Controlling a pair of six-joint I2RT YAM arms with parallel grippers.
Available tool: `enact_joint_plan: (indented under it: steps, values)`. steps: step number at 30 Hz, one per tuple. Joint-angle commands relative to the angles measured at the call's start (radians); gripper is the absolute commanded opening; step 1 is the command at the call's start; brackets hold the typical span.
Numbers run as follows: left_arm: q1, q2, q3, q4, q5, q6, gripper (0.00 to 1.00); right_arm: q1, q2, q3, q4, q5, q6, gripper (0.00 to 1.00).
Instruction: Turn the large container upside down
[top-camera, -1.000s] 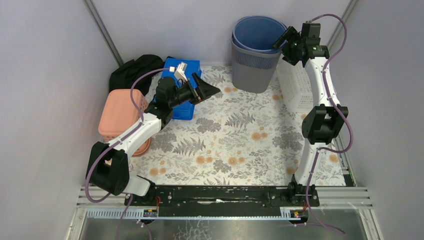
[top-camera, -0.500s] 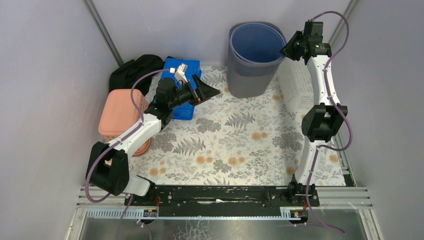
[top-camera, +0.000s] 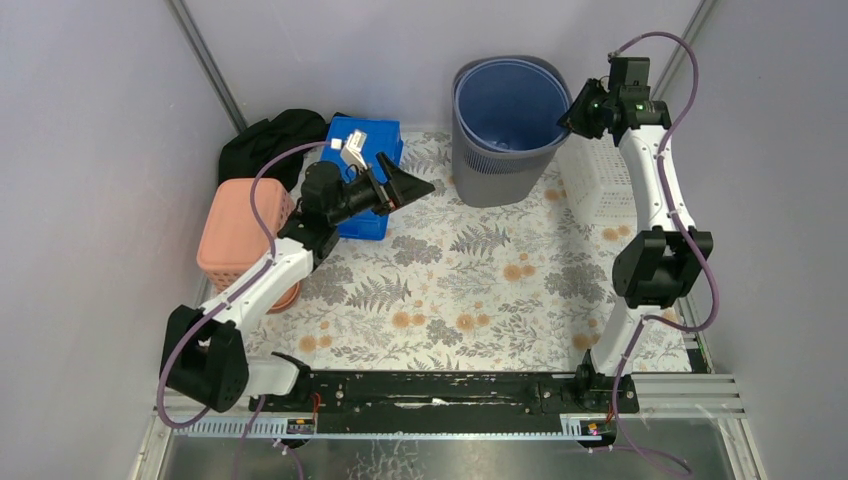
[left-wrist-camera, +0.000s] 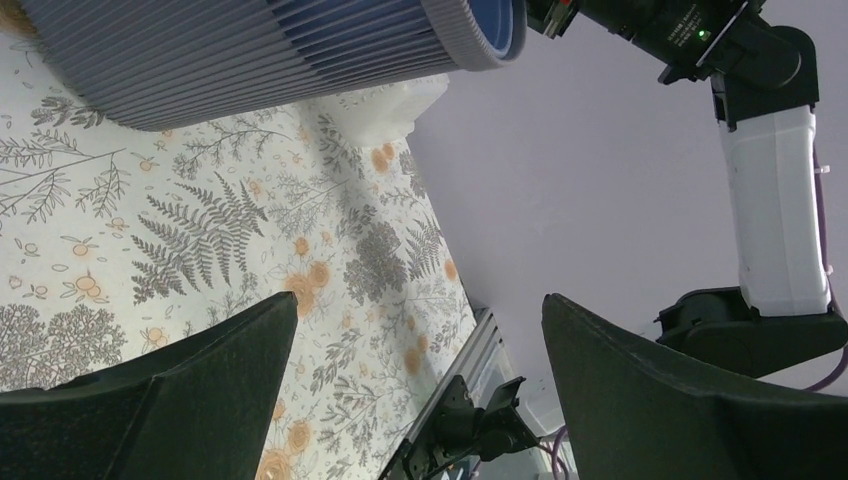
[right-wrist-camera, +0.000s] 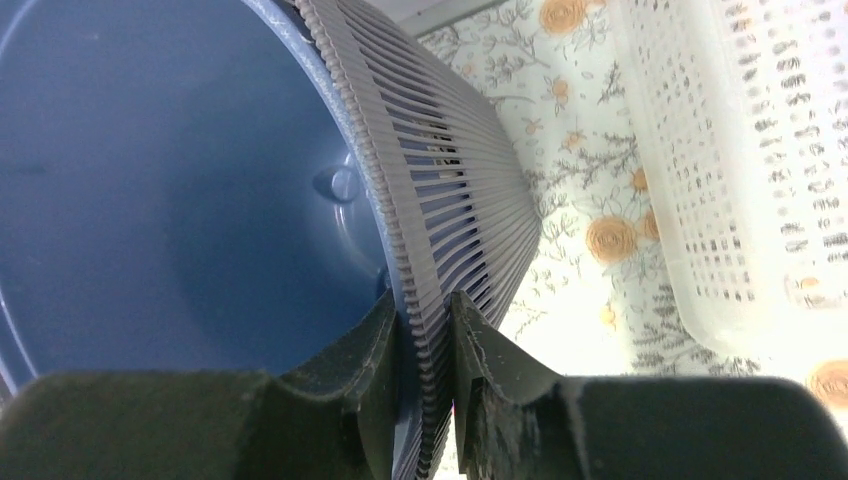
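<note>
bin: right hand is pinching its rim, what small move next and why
Probably lift and tip the bin toward the table's middle: the right hand grips its rim, it stands mouth up, and a white basket crowds its right side.

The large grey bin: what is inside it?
The large grey bin holds a blue liner and one finger of the right gripper, shut on its rim. No loose item shows; the gripper hides the near part.

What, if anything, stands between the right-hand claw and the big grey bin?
Nothing visible: the right gripper has its jaws pinched on the rim of the grey bin. Only the white basket stands close beside the bin, which might hinder tipping it that way.
</note>
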Motion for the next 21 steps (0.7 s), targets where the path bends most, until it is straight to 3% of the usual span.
enact_joint_plan:
  steps: [1,16,21]
  values:
    - [0.006,-0.054,-0.024,-0.043,-0.008,0.021,1.00,0.044,-0.145,-0.064,-0.094,-0.047,-0.024,0.13]
    - [0.007,-0.204,-0.019,-0.162,-0.024,0.014,1.00,0.155,-0.462,-0.209,-0.228,-0.103,0.023,0.11]
    - [0.005,-0.244,-0.013,-0.214,-0.029,0.012,1.00,0.222,-0.584,-0.340,-0.220,-0.067,0.085,0.11]
